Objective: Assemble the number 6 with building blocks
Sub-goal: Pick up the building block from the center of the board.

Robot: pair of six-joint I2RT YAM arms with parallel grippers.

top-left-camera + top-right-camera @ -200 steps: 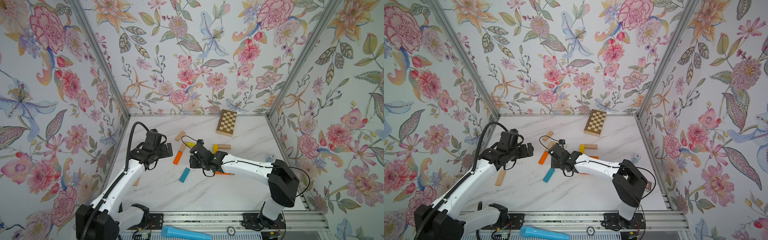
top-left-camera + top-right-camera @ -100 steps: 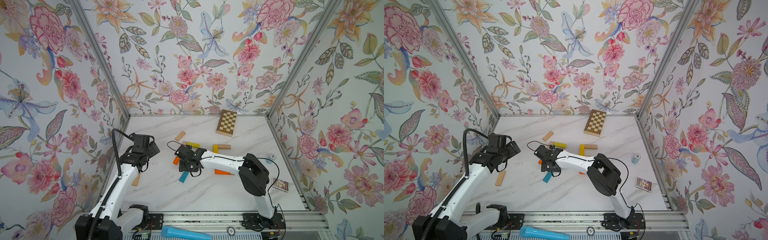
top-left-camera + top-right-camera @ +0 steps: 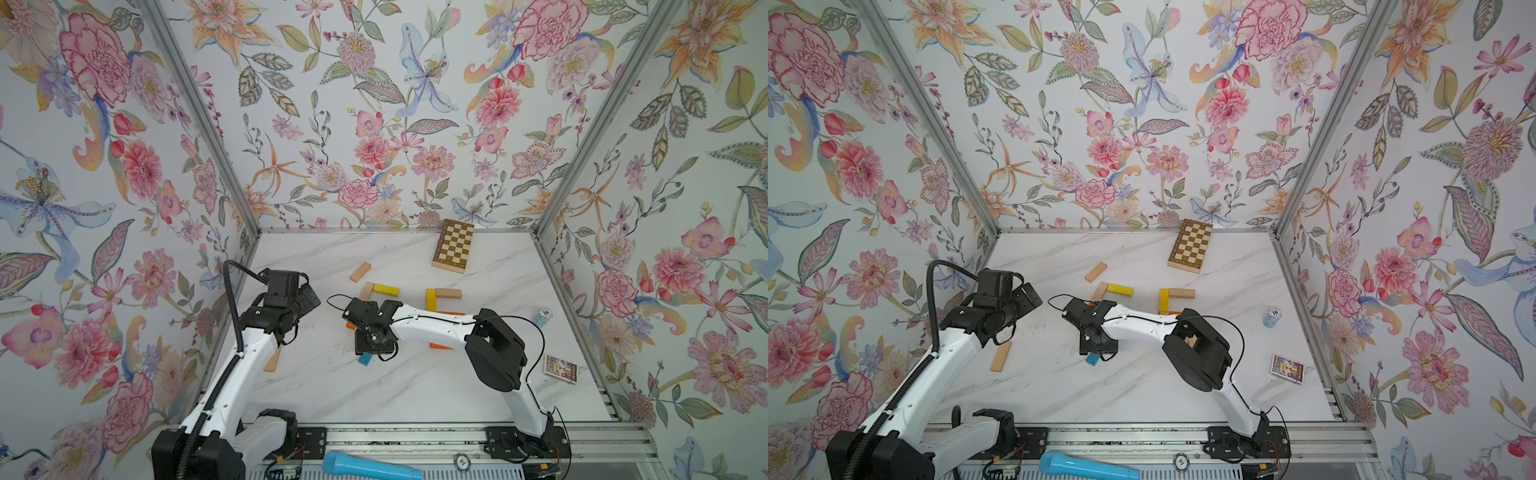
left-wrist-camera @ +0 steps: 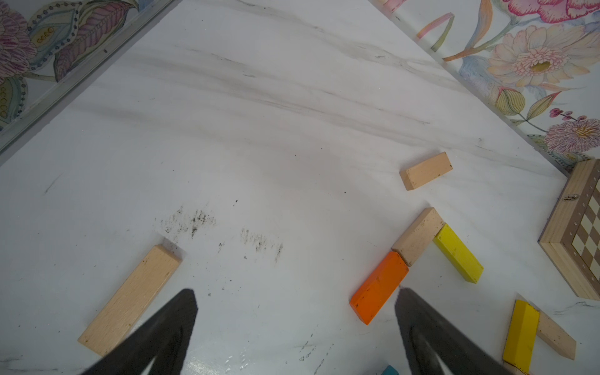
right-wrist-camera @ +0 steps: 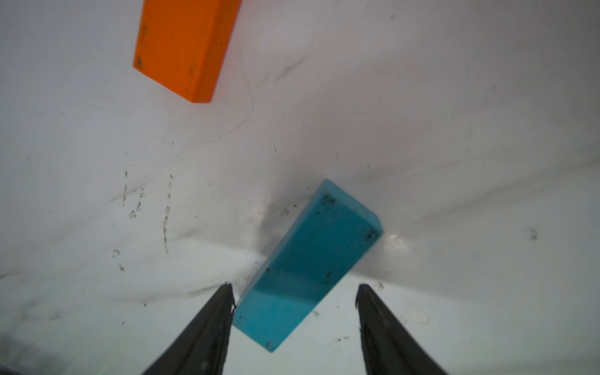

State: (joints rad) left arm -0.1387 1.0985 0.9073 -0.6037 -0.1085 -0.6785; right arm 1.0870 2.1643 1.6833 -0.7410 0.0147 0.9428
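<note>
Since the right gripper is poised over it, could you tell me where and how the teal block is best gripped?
Grip the teal block across its two long sides near mid-length, coming straight down. It lies flat on the table with bare marble along both sides. It sits askew between the open jaws of the right gripper, so I would turn the wrist to square them.

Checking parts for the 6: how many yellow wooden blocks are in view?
2. One yellow wooden block touches a beige wooden block mid-table; another meets a second beige block further right. The right arm may hide more.
</note>
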